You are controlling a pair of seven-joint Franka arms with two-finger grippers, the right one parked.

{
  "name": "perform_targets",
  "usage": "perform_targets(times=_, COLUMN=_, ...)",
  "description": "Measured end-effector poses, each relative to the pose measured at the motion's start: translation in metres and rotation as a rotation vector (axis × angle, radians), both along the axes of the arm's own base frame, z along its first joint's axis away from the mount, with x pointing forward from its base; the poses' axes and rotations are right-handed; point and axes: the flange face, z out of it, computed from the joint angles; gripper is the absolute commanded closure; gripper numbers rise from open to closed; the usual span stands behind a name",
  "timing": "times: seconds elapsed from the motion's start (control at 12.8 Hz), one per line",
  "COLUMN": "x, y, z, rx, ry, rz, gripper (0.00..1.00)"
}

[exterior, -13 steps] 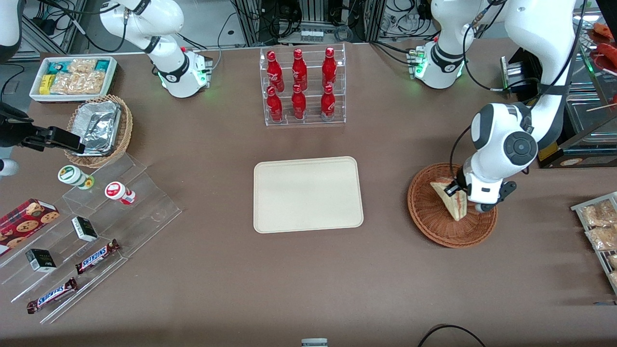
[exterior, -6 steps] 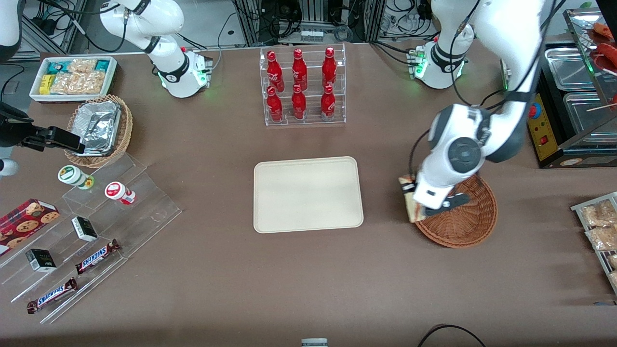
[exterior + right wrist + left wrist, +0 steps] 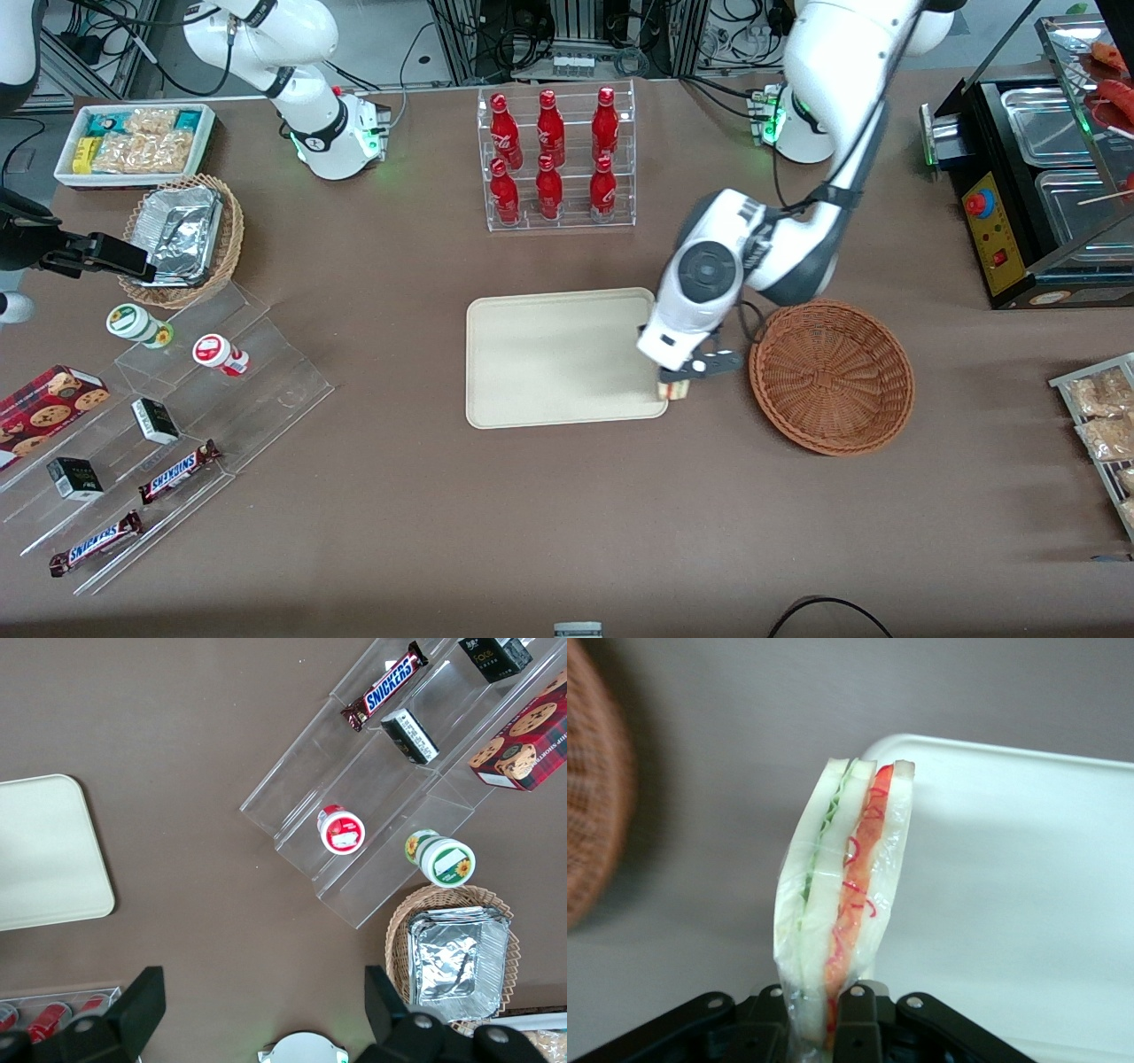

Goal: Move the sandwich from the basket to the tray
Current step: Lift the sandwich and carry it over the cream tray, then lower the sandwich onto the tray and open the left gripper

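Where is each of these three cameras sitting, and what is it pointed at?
Front view: high up, facing the robots across the table; shows the tray, empty basket, both arms.
Left wrist view: on the working arm, looking along the gripper, shut on the sandwich above the tray's corner.
Right wrist view: on the parked arm, looking down at the snack shelf; its own fingers show.
Shared: the tray appears in all three.

The pincer hangs above the tray's edge nearest the basket, gripping the sandwich. Tray and basket sit apart on the surface. The basket lies toward the working arm's end.
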Motion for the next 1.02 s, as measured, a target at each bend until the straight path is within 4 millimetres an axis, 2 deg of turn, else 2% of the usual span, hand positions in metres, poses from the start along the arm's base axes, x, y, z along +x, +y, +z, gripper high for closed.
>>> perform_targets(times=0.31, x=-0.027, y=-0.081, z=-0.019, rx=0.001, ry=-0.013, rz=0.022, gripper=1.0)
perform_targets(times=0.55, x=-0.043, y=-0.129, z=-0.032, rx=-0.008, ry=-0.027, rz=0.047, gripper=1.0)
perform_targets(times=0.78, x=-0.047, y=-0.157, z=-0.045, rx=-0.017, ry=-0.037, rz=0.063, gripper=1.0)
perform_targets(times=1.02, x=-0.042, y=-0.163, z=-0.051, rx=-0.022, ry=-0.044, rz=0.069, gripper=1.0)
